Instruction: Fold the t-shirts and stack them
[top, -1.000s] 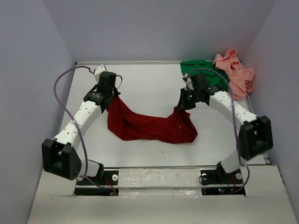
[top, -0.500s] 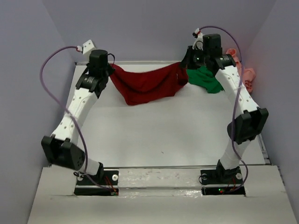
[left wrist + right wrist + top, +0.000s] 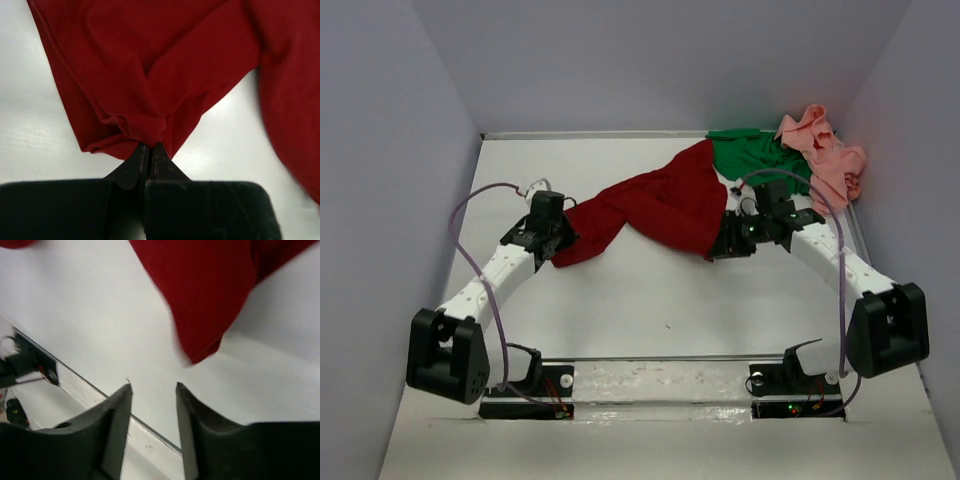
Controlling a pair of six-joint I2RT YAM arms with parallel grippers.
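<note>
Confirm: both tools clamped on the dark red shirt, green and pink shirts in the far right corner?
No. Only the left tool grips the dark red shirt; the right wrist view shows the right tool open and empty. Green shirt and pink shirt do sit in the far right corner.

Dark red t-shirt (image 3: 150, 65) (bunched) between closed jaws

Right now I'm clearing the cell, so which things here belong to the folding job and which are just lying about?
Job: red shirt, pinched by the left gripper; green shirt; pink shirt; right gripper, open, holding nothing.
Not the job: only the table beneath them.
</note>
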